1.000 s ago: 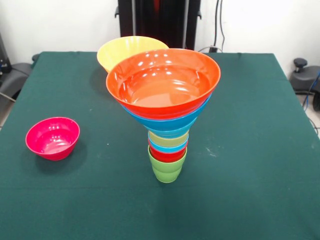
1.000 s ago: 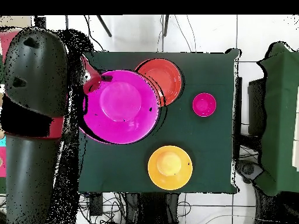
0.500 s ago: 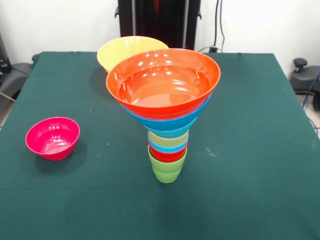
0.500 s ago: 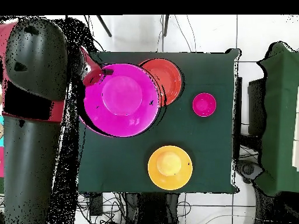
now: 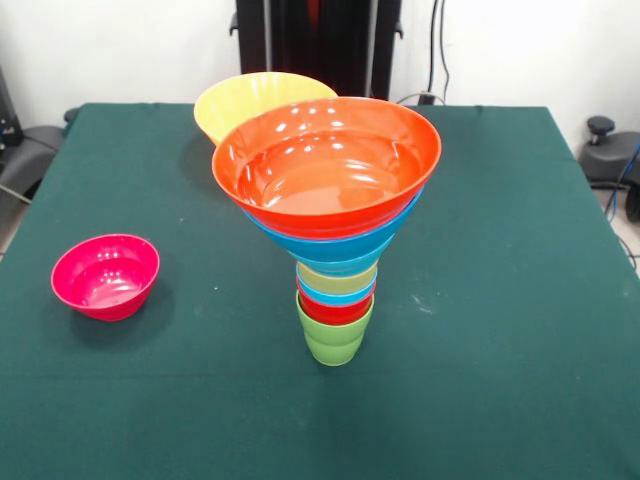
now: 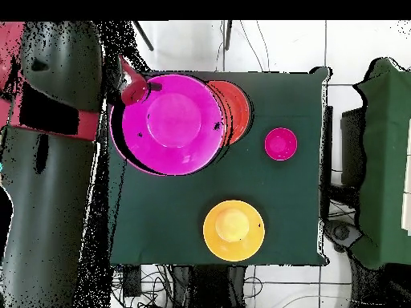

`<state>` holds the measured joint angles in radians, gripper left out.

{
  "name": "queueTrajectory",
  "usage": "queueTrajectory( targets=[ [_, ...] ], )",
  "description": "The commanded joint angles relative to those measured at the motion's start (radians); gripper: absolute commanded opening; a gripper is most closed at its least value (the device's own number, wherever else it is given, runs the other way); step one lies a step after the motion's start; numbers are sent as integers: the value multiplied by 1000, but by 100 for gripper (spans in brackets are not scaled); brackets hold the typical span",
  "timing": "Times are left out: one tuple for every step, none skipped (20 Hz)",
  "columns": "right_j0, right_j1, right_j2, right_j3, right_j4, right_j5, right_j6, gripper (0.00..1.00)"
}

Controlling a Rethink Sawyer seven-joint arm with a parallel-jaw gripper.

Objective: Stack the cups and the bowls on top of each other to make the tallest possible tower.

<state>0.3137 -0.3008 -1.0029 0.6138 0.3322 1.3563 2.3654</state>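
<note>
On the green bench [image 5: 520, 300] stood the tower [image 5: 335, 260], lime green cup at its foot and the red-orange bowl [image 5: 326, 165] on top. The yellow bowl [image 5: 250, 100] sat behind it, the small magenta bowl [image 5: 105, 276] well apart to the left. From above, the large pink bowl [image 6: 168, 124] hung at the arm [image 6: 48, 160], overlapping the tower. The claw [image 6: 131, 87] met its rim and was closed on it.

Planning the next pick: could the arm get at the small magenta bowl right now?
Probably not yet. The small magenta bowl stands free, nothing over it, but the pincer seems occupied holding the large pink bowl by its rim, partly over the tower.
</note>
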Motion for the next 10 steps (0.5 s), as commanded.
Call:
queueTrajectory(
  targets=[
    [-55,50,76,-93,-37,147,-87,0],
    [-58,52,76,-98,-36,146,-89,0],
    [-59,53,78,-98,-36,143,-91,0],
    [-62,55,78,-103,-36,144,-93,0],
    [-69,60,77,-117,-32,149,-96,0],
    [-73,63,76,-124,-30,152,-98,0],
    [-80,68,74,-136,-27,155,-98,0],
    [-85,71,73,-145,-25,157,-98,0],
    [-89,74,71,-153,-23,159,-98,0],
    [-93,77,70,-160,-22,160,-99,0]
  ],
)
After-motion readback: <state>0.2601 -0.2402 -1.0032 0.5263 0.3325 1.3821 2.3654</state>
